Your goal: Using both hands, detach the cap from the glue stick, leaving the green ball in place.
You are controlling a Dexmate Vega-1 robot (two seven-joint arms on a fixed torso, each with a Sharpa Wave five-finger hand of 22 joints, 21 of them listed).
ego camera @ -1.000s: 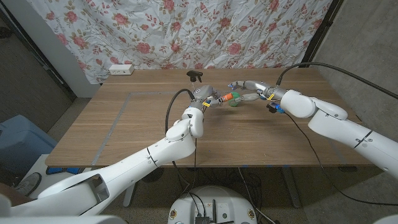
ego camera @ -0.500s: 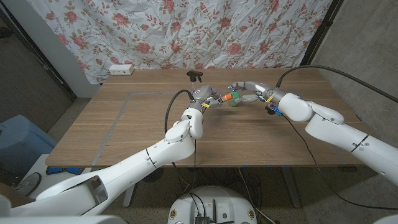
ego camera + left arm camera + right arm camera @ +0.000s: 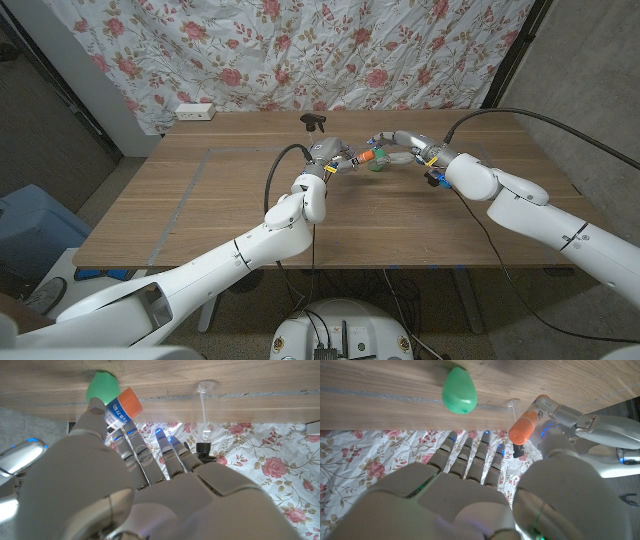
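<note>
My left hand [image 3: 335, 160] holds a glue stick [image 3: 119, 411] by its white labelled body at the table's far middle, a little above the wood. Its orange cap [image 3: 367, 156] is on and points toward my right hand [image 3: 397, 142]. The right hand reaches in from the right with its fingers spread, close beside the cap [image 3: 524, 430] and holding nothing. The green ball [image 3: 379, 166] lies on the table just under and past the cap; it also appears as the green ball [image 3: 459, 391] ahead of the right hand [image 3: 470, 495] and the green ball [image 3: 101, 387] beyond the left hand [image 3: 125, 485].
A clear spray bottle with a black trigger head is behind the hands near the table's far edge. A white power strip [image 3: 194, 111] lies at the back left. A taped rectangle outline [image 3: 208, 152] marks most of the table. A floral cloth hangs behind.
My right hand has closed a little. The left hand, the glue stick and the ball have stayed in place.
</note>
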